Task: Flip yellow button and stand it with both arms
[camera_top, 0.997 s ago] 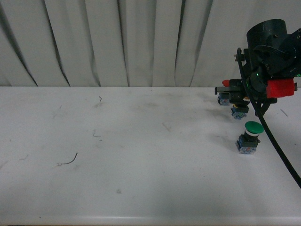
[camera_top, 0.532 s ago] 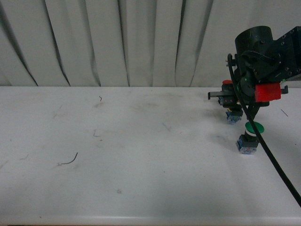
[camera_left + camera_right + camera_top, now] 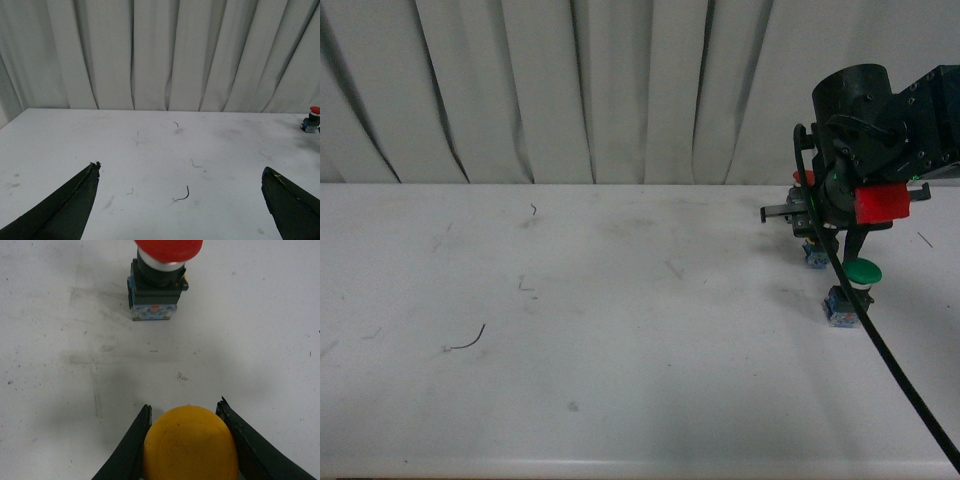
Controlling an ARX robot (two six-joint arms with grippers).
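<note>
In the right wrist view my right gripper (image 3: 183, 410) is shut on the yellow button (image 3: 190, 445). Its round yellow-orange cap sits between the two black fingers (image 3: 131, 445), and its body is hidden under the cap. In the front view the right arm (image 3: 865, 130) hangs over the table's far right. The button's blue contact block (image 3: 815, 257) shows just below the arm, close above the table. My left gripper (image 3: 180, 167) is open and empty, with its jaws wide apart over the bare table. It does not show in the front view.
A red-capped button (image 3: 159, 282) stands upright just beyond the held one and also shows in the left wrist view (image 3: 313, 119). A green-capped button (image 3: 850, 290) stands in front of the right arm, behind its cable. A white curtain (image 3: 570, 90) backs the white table (image 3: 620, 350).
The right arm has moved left and slightly down with the yellow button in its grip. Its cable now crosses the green-capped button. The buttons on the table have not moved.
</note>
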